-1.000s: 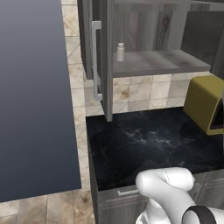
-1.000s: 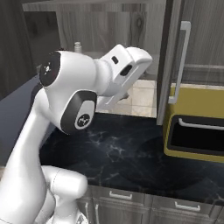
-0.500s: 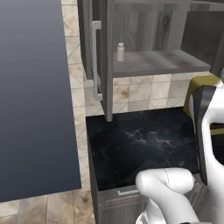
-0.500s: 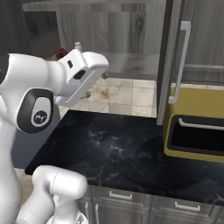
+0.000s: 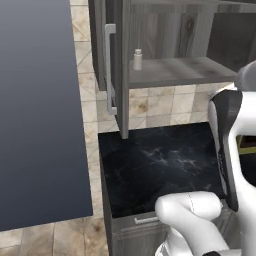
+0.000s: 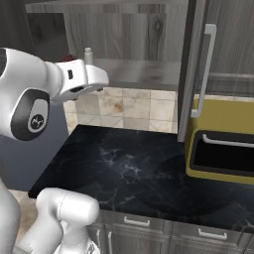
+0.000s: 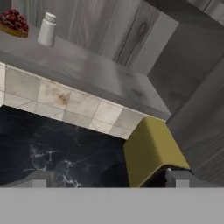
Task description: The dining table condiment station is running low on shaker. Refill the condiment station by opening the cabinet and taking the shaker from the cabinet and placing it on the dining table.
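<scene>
The cabinet [image 5: 180, 30] stands open, its door [image 5: 114, 65] swung out edge-on with a long silver handle. The shaker [image 5: 137, 59] stands upright at the left end of the open shelf [image 7: 96, 72]. In the hand view the shaker [image 7: 47, 29] is at the upper left, well away from my gripper [image 7: 107, 178], whose two fingertips [image 7: 39, 177] stand wide apart with nothing between them. In the right base view my hand [image 6: 84, 78] hovers just in front of and below the shaker [image 6: 88, 53]. The dining table is out of view.
A small dish of red berries [image 7: 12, 21] sits beside the shaker. A yellow box-shaped appliance [image 6: 223, 144] stands on the black marble counter [image 6: 129, 168] at the right, under the cabinet door [image 6: 198, 64]. A large dark grey panel [image 5: 40, 110] rises at the left.
The arm has swung across: the hand moved left in the right base view, to in front of the shelf's left end. The arm entered the left base view. The jaws stayed open.
</scene>
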